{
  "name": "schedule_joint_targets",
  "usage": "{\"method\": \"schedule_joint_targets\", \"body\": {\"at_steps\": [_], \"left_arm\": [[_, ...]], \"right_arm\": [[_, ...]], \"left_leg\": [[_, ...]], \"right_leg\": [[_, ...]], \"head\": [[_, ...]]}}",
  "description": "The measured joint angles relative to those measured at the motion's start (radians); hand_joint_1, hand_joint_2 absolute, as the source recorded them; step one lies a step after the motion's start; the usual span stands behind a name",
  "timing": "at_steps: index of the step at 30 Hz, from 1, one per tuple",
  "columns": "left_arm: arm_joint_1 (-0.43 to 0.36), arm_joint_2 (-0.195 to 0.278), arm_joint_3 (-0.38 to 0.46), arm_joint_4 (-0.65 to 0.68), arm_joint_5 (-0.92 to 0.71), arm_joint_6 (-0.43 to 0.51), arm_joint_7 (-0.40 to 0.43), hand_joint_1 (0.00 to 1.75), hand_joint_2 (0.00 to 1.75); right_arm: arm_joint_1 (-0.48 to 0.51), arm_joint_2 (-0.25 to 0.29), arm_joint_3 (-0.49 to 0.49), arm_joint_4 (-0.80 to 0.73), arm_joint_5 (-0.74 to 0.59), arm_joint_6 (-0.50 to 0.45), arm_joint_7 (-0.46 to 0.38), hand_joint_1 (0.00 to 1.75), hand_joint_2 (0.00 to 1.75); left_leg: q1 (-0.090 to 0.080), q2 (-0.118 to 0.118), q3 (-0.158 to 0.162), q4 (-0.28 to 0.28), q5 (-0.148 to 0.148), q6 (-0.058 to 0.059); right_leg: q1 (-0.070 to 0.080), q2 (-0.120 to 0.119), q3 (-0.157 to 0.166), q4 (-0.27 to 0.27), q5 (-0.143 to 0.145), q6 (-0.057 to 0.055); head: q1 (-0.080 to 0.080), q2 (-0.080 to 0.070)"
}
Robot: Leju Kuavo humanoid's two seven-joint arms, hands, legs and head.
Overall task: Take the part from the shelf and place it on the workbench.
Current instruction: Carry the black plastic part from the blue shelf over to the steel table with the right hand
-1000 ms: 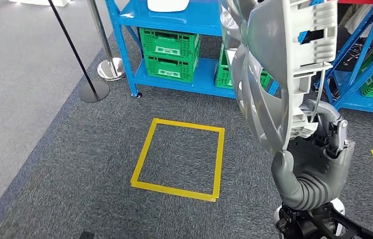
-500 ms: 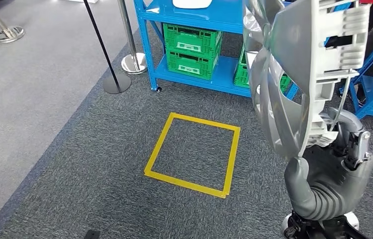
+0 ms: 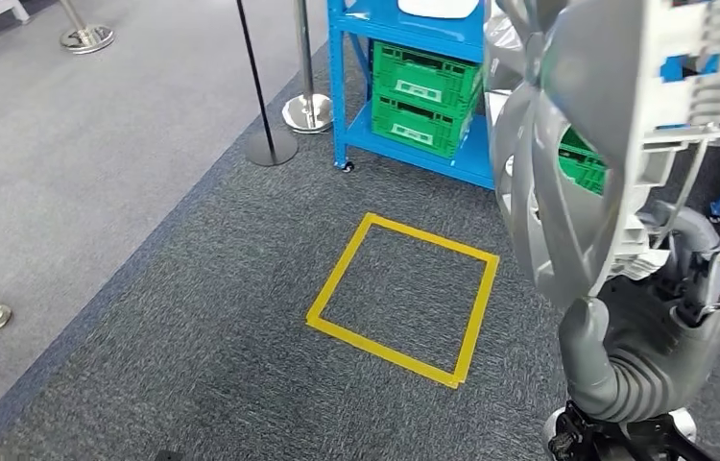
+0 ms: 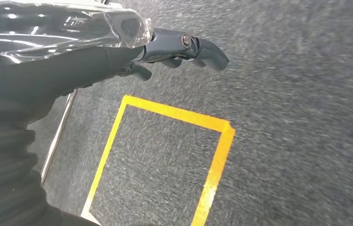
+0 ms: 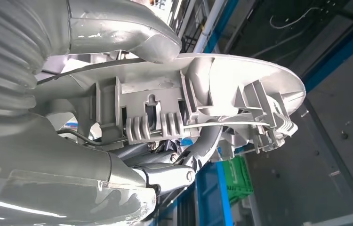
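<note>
Silver part (image 3: pixel 577 144), a spoked wheel cover, stands upright in the right hand (image 3: pixel 659 317), thumb on one face and fingers behind its ribbed back. Behind it, a blue shelf (image 3: pixel 404 24) holds green crates (image 3: pixel 423 91). Left hand (image 4: pixel 179 47) hangs empty, fingers loosely apart, over yellow tape (image 4: pixel 212 155) on grey carpet (image 3: pixel 193 288).

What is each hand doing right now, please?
Left hand: holds nothing, fingers loosely curled above the carpet; it is open.
Right hand: holds the grey part.
</note>
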Motion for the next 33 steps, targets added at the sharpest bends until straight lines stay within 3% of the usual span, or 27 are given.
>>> {"method": "schedule_joint_targets", "body": {"at_steps": [2, 3, 4, 5, 7, 8, 10, 11, 13, 15, 17, 19, 20, 21, 22, 24, 25, 26, 28, 30, 32, 33], "left_arm": [[0.0, 0.0, 0.0, 0.0, 0.0, 0.0, 0.0, 0.0, 1.75], [0.0, 0.0, 0.0, 0.0, 0.0, 0.0, 0.0, 0.0, 1.75], [0.0, 0.0, 0.001, 0.0, 0.0, 0.0, 0.0, 0.0, 1.75], [0.001, 0.0, 0.001, 0.0, -0.001, 0.0, 0.0, 0.0, 1.75], [0.001, 0.0, 0.002, 0.0, -0.004, 0.0, -0.001, 0.0, 1.75], [0.001, 0.0, 0.002, 0.0, -0.005, 0.0, -0.002, 0.0, 1.75], [0.0, 0.001, 0.003, 0.0, -0.009, 0.0, -0.003, 0.0, 1.75], [0.001, 0.001, 0.003, 0.0, -0.011, 0.0, -0.003, 0.0, 1.75], [0.005, 0.001, 0.003, 0.0, -0.014, 0.0, -0.003, 0.0, 1.75], [0.008, 0.001, 0.003, 0.0, -0.015, 0.0, -0.004, 0.0, 1.75], [0.006, 0.0, 0.003, 0.0, -0.015, 0.0, -0.004, 0.0, 1.75], [0.006, 0.001, 0.003, 0.0, -0.015, 0.0, -0.004, 0.0, 1.75], [0.006, 0.0, 0.003, 0.0, -0.015, -0.001, -0.005, 0.0, 1.75], [0.007, 0.0, 0.003, 0.0, -0.014, -0.001, -0.005, 0.0, 1.75], [0.007, 0.001, 0.004, 0.0, -0.015, -0.001, -0.005, 0.0, 1.75], [0.005, 0.001, 0.004, -0.001, -0.015, -0.001, -0.006, 0.0, 1.75], [0.004, 0.002, 0.004, -0.001, -0.015, -0.001, -0.007, 0.0, 1.75], [0.003, 0.002, 0.004, -0.001, -0.016, 0.0, -0.008, 0.0, 1.75], [0.005, 0.002, 0.005, -0.002, -0.016, 0.0, -0.009, 0.0, 1.75], [0.007, 0.002, 0.005, -0.002, -0.017, 0.0, -0.009, 0.0, 1.75], [0.005, 0.002, 0.006, -0.002, -0.018, 0.0, -0.009, 0.0, 1.75], [0.005, 0.002, 0.006, -0.002, -0.018, 0.0, -0.009, 0.0, 1.75]], "right_arm": [[0.009, -0.001, -0.003, -0.004, 0.002, -0.003, -0.001, 1.75, 1.75], [0.016, -0.002, -0.004, -0.005, 0.004, -0.005, -0.002, 1.75, 1.75], [0.023, -0.003, -0.006, -0.006, 0.005, -0.006, -0.003, 1.75, 1.75], [0.029, -0.004, -0.009, -0.006, 0.006, -0.008, -0.003, 1.75, 1.75], [0.036, -0.004, -0.017, -0.011, 0.008, -0.012, -0.003, 1.75, 1.75], [0.038, -0.004, -0.021, -0.014, 0.009, -0.014, -0.004, 1.75, 1.75], [0.043, -0.005, -0.028, -0.024, 0.01, -0.016, -0.005, 1.75, 1.75], [0.045, -0.005, -0.031, -0.029, 0.01, -0.017, -0.006, 1.75, 1.75], [0.049, -0.005, -0.037, -0.036, 0.011, -0.02, -0.007, 1.75, 1.75], [0.051, -0.003, -0.04, -0.04, 0.012, -0.023, -0.007, 1.75, 1.75], [0.056, -0.002, -0.044, -0.045, 0.012, -0.024, -0.009, 1.75, 1.75], [0.06, -0.001, -0.047, -0.048, 0.012, -0.024, -0.011, 1.75, 1.75], [0.061, -0.001, -0.048, -0.048, 0.012, -0.024, -0.012, 1.75, 1.75], [0.061, -0.001, -0.049, -0.048, 0.012, -0.024, -0.012, 1.75, 1.75], [0.061, -0.001, -0.051, -0.048, 0.012, -0.024, -0.012, 1.75, 1.75], [0.061, -0.001, -0.052, -0.049, 0.012, -0.025, -0.012, 1.75, 1.75], [0.061, -0.001, -0.054, -0.05, 0.012, -0.025, -0.013, 1.75, 1.75], [0.06, -0.001, -0.055, -0.051, 0.012, -0.025, -0.013, 1.75, 1.75], [0.06, 0.0, -0.057, -0.053, 0.012, -0.026, -0.015, 1.75, 1.75], [0.06, -0.001, -0.061, -0.057, 0.012, -0.027, -0.016, 1.75, 1.75], [0.061, -0.002, -0.068, -0.059, 0.012, -0.027, -0.017, 1.75, 1.75], [0.062, -0.004, -0.071, -0.06, 0.012, -0.027, -0.017, 1.75, 1.75]], "left_leg": [[0.002, -0.019, -0.007, -0.001, 0.007, 0.009], [0.001, -0.03, -0.011, 0.0, 0.01, 0.01], [0.001, -0.043, -0.014, 0.001, 0.013, 0.01], [0.001, -0.056, -0.016, 0.002, 0.015, 0.009], [0.001, -0.084, -0.02, 0.009, 0.018, 0.006], [0.0, -0.097, -0.025, 0.015, 0.018, 0.002], [0.0, -0.119, -0.038, 0.026, 0.02, -0.008], [0.001, -0.129, -0.044, 0.029, 0.023, -0.015], [0.005, -0.144, -0.054, 0.03, 0.028, -0.027], [0.003, -0.111, -0.077, 0.066, 0.003, -0.036], [0.001, -0.054, -0.128, 0.178, -0.06, -0.042], [0.003, -0.031, -0.178, 0.295, -0.106, -0.044], [0.003, -0.027, -0.18, 0.311, -0.105, -0.044], [0.004, -0.023, -0.162, 0.284, -0.088, -0.043], [0.003, -0.012, -0.123, 0.221, -0.059, -0.04], [-0.005, 0.031, -0.042, 0.08, -0.018, -0.03], [-0.009, 0.046, -0.019, 0.039, -0.009, -0.024], [-0.014, 0.051, -0.013, 0.024, -0.01, -0.02], [-0.014, 0.028, -0.016, 0.021, -0.003, -0.01], [-0.008, 0.007, -0.015, 0.013, 0.006, 0.002], [-0.004, -0.015, -0.017, 0.01, 0.012, 0.009], [-0.004, -0.028, -0.02, 0.01, 0.014, 0.011]], "right_leg": [[-0.003, 0.046, -0.052, 0.121, -0.068, 0.006], [-0.004, 0.056, -0.079, 0.186, -0.095, 0.008], [-0.004, 0.06, -0.096, 0.227, -0.105, 0.008], [-0.004, 0.062, -0.095, 0.231, -0.096, 0.007], [-0.006, 0.081, -0.043, 0.129, -0.034, 0.002], [-0.009, 0.105, -0.01, 0.061, -0.009, 0.001], [-0.012, 0.142, 0.026, -0.02, 0.014, -0.002], [-0.01, 0.147, 0.026, -0.026, 0.011, -0.005], [-0.008, 0.125, 0.026, -0.026, 0.018, -0.015], [-0.011, 0.101, 0.026, -0.029, 0.025, -0.027], [-0.01, 0.074, 0.021, -0.03, 0.028, -0.033], [-0.009, 0.046, 0.017, -0.03, 0.029, -0.035], [-0.008, 0.031, 0.015, -0.03, 0.03, -0.035], [-0.007, 0.018, 0.015, -0.03, 0.03, -0.035], [-0.007, 0.005, 0.015, -0.03, 0.029, -0.035], [-0.003, -0.018, 0.016, -0.029, 0.028, -0.031], [0.0, -0.027, 0.016, -0.029, 0.027, -0.027], [0.001, -0.036, 0.016, -0.03, 0.027, -0.022], [0.001, -0.051, 0.018, -0.032, 0.026, -0.011], [-0.002, -0.019, 0.009, -0.006, 0.003, 0.0], [-0.004, 0.04, -0.038, 0.103, -0.058, 0.006], [-0.004, 0.056, -0.072, 0.177, -0.09, 0.008]], "head": [[0.009, 0.0], [0.013, 0.0], [0.015, 0.0], [0.017, 0.0], [0.02, 0.0], [0.022, 0.0], [0.023, 0.0], [0.022, 0.0], [0.021, 0.0], [0.013, 0.0], [0.002, 0.0], [-0.004, 0.0], [-0.005, 0.0], [-0.007, 0.0], [-0.009, 0.0], [-0.012, 0.0], [-0.012, 0.0], [-0.011, 0.0], [-0.011, 0.0], [-0.007, 0.0], [0.003, 0.0], [0.008, 0.0]]}}
